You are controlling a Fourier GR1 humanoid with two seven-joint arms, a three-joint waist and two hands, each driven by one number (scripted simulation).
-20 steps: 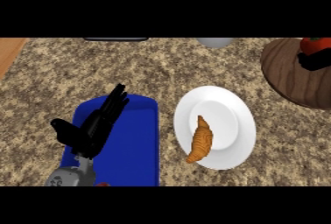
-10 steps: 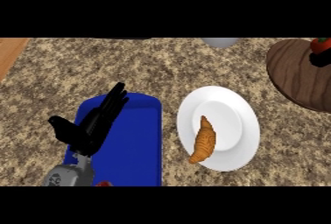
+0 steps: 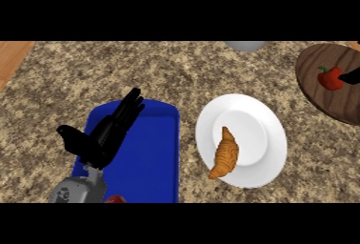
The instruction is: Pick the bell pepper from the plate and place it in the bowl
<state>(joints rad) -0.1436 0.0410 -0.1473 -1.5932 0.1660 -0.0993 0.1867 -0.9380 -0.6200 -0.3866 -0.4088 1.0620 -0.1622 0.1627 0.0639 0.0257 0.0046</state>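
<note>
The red bell pepper point(image 3: 329, 79) lies inside the brown wooden bowl point(image 3: 318, 97) at the view's upper right. A black part of my right hand point(image 3: 349, 75) shows at the right edge, touching the pepper; the rest of the hand is cut off. The white plate point(image 3: 262, 119) sits in the middle with only a croissant point(image 3: 225, 158) on it. My left hand point(image 3: 105, 136) is open at the lower left, held over a blue tray point(image 3: 151, 157), far from the plate and bowl.
The speckled stone counter point(image 3: 105, 71) ends in a wooden strip point(image 3: 13, 55) at the upper left. A grey rounded object point(image 3: 245, 45) peeks in at the top edge. A small red thing point(image 3: 115, 198) shows at the bottom beside my left forearm.
The pepper now sits lower and further left within the bowl. The whole scene has slid slightly to the right in the view. My left hand has hardly moved.
</note>
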